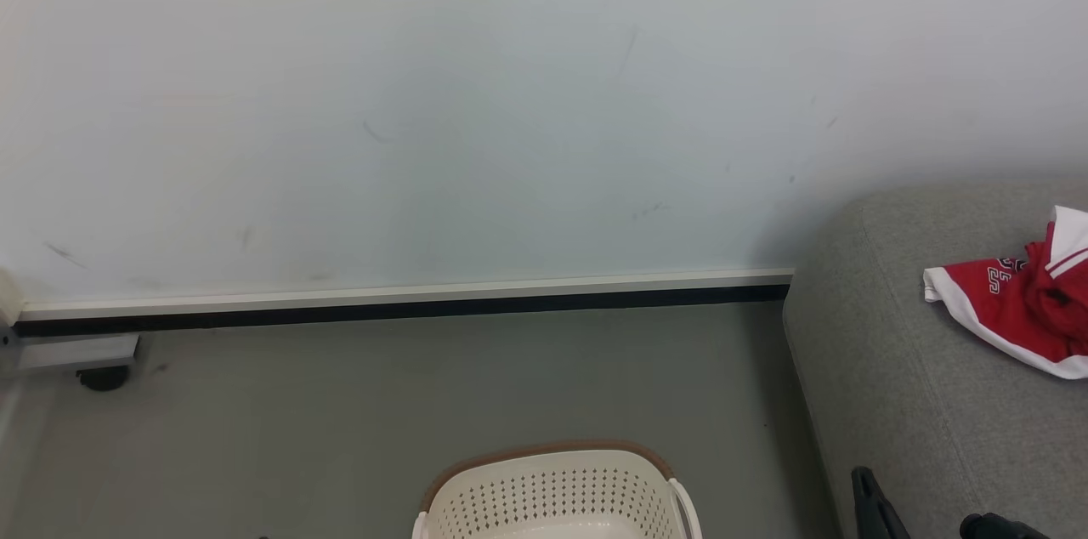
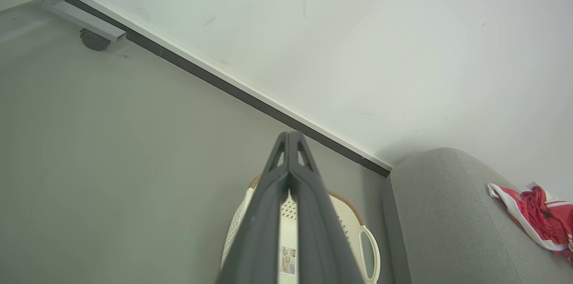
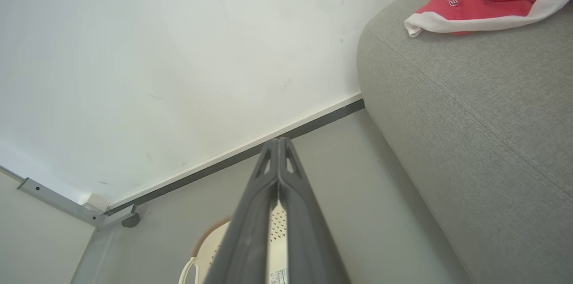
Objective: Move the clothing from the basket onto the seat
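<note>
Crumpled red clothing (image 1: 1016,309) with white trim lies on the woven grey, rounded seat (image 1: 884,403). Perforated cream plastic basket (image 1: 552,496), brown rim, on smooth floor (image 1: 340,420) beside seat. Left gripper (image 2: 289,135) and right gripper (image 3: 278,140): dark tapered fingers pressed together, pinching nothing

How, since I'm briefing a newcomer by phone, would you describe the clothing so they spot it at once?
Follow the white wall rightward to the big grey seat. On its top lies the clothing, crumpled. It alone is bright red with white trim and lettering; the basket on the floor is cream.
</note>
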Controlling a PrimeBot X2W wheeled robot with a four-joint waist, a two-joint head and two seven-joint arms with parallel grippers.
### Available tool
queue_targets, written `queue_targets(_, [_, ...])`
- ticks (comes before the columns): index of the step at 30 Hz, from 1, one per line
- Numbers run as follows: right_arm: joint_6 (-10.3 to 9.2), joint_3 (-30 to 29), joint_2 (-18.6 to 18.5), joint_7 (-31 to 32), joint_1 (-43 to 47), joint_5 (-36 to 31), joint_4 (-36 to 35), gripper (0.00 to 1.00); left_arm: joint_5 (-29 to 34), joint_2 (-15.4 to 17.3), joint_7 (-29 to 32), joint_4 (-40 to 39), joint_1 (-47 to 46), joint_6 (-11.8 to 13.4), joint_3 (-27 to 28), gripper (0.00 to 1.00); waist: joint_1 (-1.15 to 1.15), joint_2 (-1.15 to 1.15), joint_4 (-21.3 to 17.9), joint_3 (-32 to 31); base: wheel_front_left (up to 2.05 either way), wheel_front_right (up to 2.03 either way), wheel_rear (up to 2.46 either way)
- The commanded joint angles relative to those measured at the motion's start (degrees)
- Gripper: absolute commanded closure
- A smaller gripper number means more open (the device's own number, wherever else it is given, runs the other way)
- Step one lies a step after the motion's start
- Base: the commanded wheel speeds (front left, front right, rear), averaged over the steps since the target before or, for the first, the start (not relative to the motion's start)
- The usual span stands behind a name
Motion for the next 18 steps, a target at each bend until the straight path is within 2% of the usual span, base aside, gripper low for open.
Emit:
queue_targets(1, [-0.01, -0.1, -0.63, 0.11, -1.89, 3.38, -0.56, 1.0, -2.87, 0.17, 0.55, -1.13, -1.9, -0.18, 0.73, 1.0, 0.0, 0.0, -0.07, 0.09, 0.0, 0.0, 0.0])
queue_targets(18, [-0.01, -0.13, -2.23, 0.59, -4.1, 21.03, 0.23, 1.0, -16.09, -0.45, 4.33, -2.04, -3.24, -0.4, 2.65, 1.0, 0.0, 0.0, -0.61, 0.87, 0.0, 0.0, 0.0])
